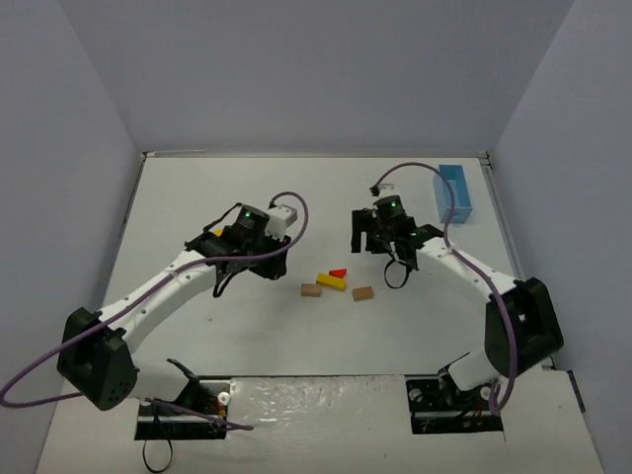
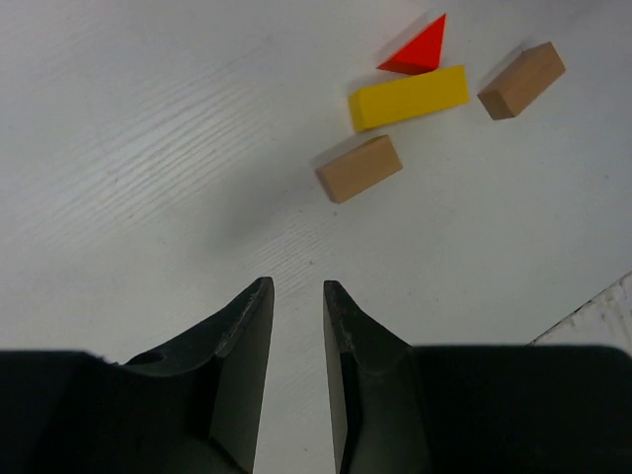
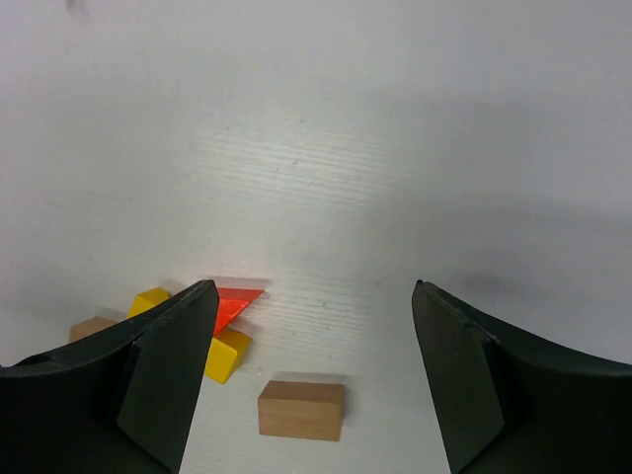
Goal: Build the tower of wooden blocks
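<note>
The wood block tower is not stacked: its 4 pieces lie loose in 1 layer at the middle of the white bench [image 1: 247, 178]. The yellow bar [image 1: 332, 282] lies at the centre of the group, with the red wedge [image 1: 339, 273] against its far side at 1 o'clock. The first tan block [image 1: 312, 290] lies just beside the bar at 8 o'clock, and the second tan block [image 1: 362, 293] sits apart at 4 o'clock.

The left hand [image 2: 298, 284] hangs at 10 o'clock of the group, its fingers drawn to a narrow slit with nothing between them. The right hand [image 3: 311, 286] hangs at 1 o'clock, spread wide and empty. Bare bench lies between each hand and the blocks.

A light-blue box [image 1: 454, 193] stands well away at 2 o'clock by the bench edge, and the right arm's purple cable [image 1: 446, 202] crosses in front of it.
</note>
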You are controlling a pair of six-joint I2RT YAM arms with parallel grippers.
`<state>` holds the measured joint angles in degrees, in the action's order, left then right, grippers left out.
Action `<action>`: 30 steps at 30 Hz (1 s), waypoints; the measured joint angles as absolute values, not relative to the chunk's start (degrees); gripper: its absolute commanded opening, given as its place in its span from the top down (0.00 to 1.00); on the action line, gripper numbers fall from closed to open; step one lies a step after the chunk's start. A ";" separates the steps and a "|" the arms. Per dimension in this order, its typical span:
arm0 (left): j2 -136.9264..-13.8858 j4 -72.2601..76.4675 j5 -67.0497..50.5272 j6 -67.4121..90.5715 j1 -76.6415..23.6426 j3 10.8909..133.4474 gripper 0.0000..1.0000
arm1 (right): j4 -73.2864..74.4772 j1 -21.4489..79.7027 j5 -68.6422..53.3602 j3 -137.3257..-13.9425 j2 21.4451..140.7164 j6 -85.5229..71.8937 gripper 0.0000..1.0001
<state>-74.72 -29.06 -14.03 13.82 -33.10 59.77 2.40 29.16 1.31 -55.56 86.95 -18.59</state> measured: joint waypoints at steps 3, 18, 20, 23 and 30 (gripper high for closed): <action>-81.06 -28.48 -13.41 10.09 -36.92 65.95 0.76 | 3.04 24.09 0.91 -54.16 78.74 -18.35 0.23; -110.28 -28.39 -14.08 -8.58 -47.61 85.15 0.76 | 12.12 13.21 -3.12 -46.36 53.32 -17.56 0.21; -111.90 -28.66 -14.43 -10.21 -48.52 86.05 0.76 | 12.62 13.03 -3.29 -45.86 51.81 -17.57 0.21; -113.14 -29.07 -15.07 -12.02 -49.17 86.52 0.76 | 13.18 12.75 -3.50 -45.33 50.49 -17.56 0.21; -113.23 -30.35 -15.35 -14.91 -49.06 86.53 0.76 | 14.01 12.73 -3.95 -44.22 50.41 -17.56 0.21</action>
